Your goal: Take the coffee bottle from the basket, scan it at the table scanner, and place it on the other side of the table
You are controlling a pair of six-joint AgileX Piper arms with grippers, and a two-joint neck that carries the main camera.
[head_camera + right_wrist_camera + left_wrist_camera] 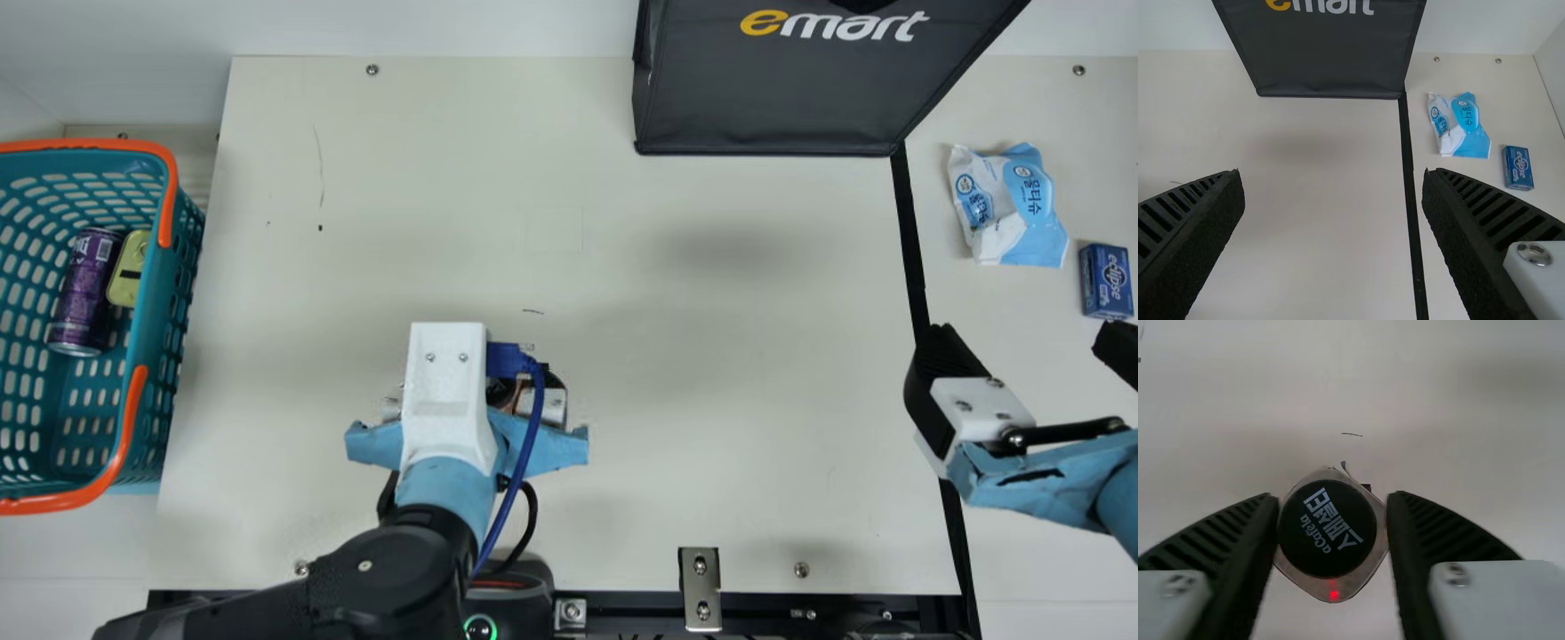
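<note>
The coffee bottle (1327, 537) is out of the basket (178, 267) and held between the ribbed fingers of the left pincer (1331, 497), which closes on its sides over the worktop (676, 498), cap facing the wrist camera. So the taking is done, and the scan looks to be the step in hand: a red light (1333, 595) shows on the bottle's clear edge, and the scanner (481, 628) with its lit green ring sits at the near edge. Whether the code has been read, I can't tell; the arm covers much of the bottle in the main view. What remains is the carry to the other side, probably past the black strip (911, 240), where a wipes packet (1009, 209) and a small blue box (1106, 280) lie, and then the setting down. The right pincer (1333, 172) is spread wide with nothing in it, at the right of the main view.
</note>
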